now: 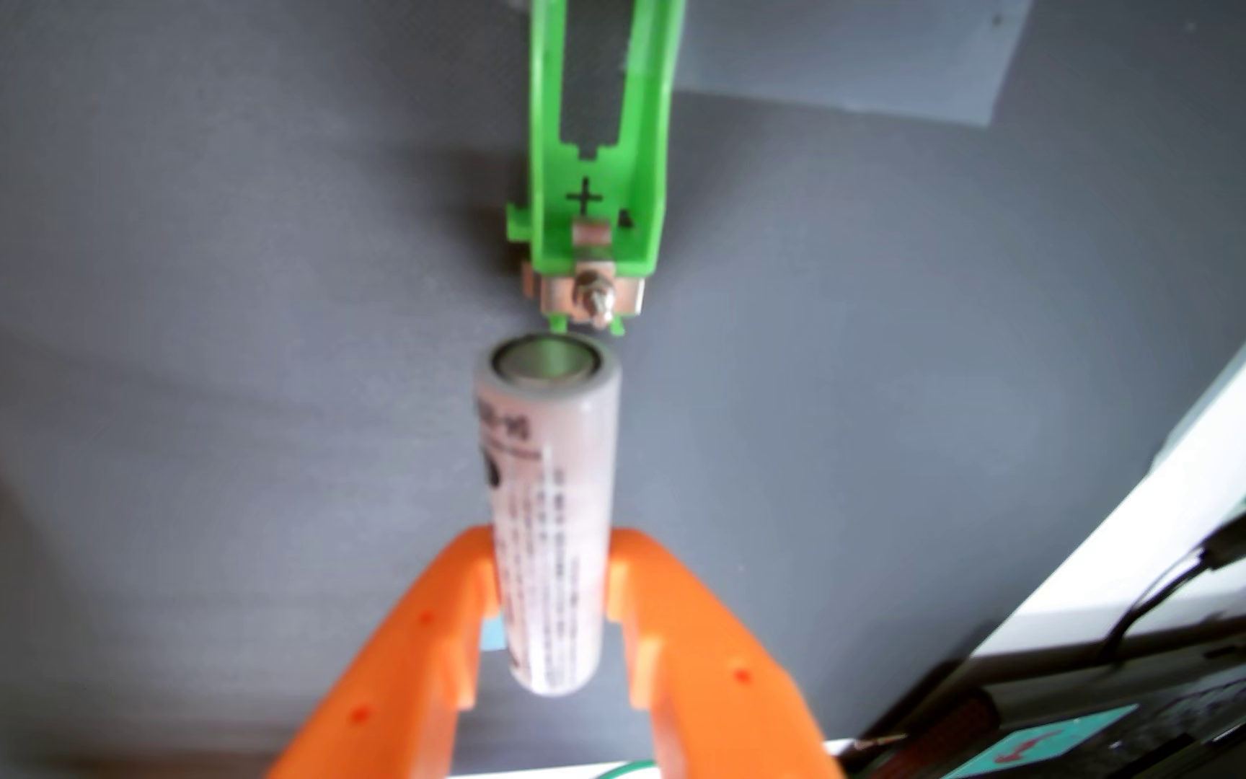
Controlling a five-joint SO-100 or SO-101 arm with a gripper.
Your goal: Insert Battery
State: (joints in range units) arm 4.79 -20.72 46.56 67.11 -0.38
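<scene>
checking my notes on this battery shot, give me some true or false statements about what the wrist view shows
1. The tool is shut on the battery. True: the orange fingers press both of its sides.
2. The battery already lies in the green holder. False: it is short of the holder's near end, its slot empty.
3. A plus sign is marked on the holder's near end. True.
4. The holder is orange. False: it is green; the tool is orange.
5. The surface under the holder is dark grey. True.
6. The battery's wrap is plain. False: it carries dark printed text, too blurred to read.
</scene>
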